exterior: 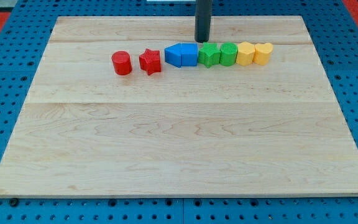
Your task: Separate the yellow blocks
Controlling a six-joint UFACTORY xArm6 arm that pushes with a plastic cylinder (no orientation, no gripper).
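Yellow blocks (254, 53) touch near the board's (166, 155) top edge.

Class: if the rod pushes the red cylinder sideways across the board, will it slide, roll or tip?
Probably slide: the red cylinder stands upright on its flat end. It looks squat, so tipping seems unlikely. It stands apart from the red star, so nothing should block it at first.

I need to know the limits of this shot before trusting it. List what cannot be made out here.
- The rod above my tip: cut off by the view's top edge.
- Far sides of the blue blocks and green blocks: hidden by the blocks themselves.
- Whether the two yellow blocks touch: too small to tell.
- Exact shape of the blue, green and yellow blocks: too small.
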